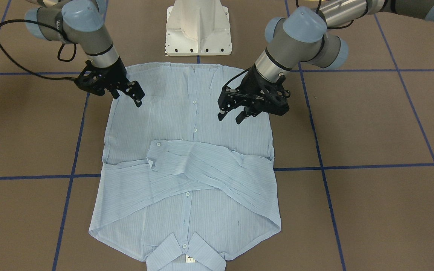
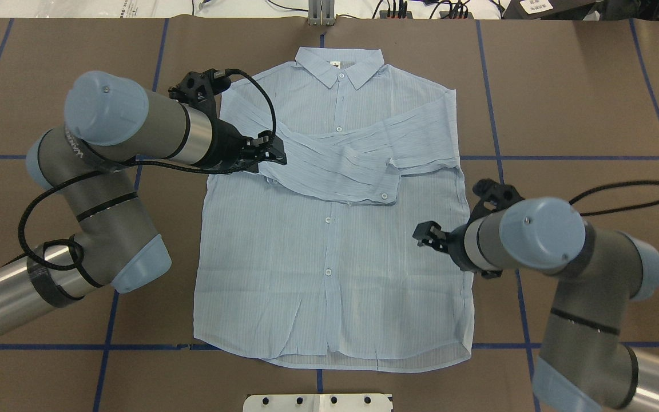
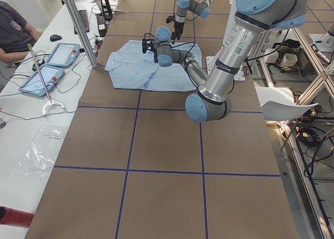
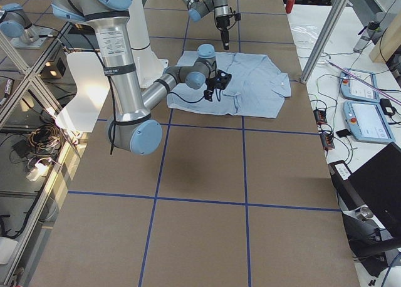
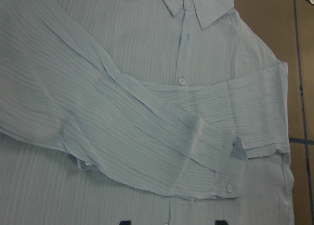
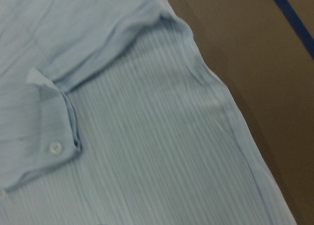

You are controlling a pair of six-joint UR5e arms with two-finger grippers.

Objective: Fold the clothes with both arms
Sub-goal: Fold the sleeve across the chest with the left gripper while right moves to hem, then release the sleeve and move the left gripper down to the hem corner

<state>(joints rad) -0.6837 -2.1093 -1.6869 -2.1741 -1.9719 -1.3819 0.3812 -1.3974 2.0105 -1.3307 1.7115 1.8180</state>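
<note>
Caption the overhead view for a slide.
Shirt lying flat, sleeves folded across its front, left arm and right arm poised above.

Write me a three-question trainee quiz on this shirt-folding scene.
1. True or false: both sleeves of the shirt lie folded across its front.
2. The left end effector is: A) shut on a sleeve, B) open, holding nothing, C) shut on the hem.
3. Fill in: the collar lies at the shirt's end ____ from the pedestal base.
Key: 1 true; 2 B; 3 farthest.
</note>
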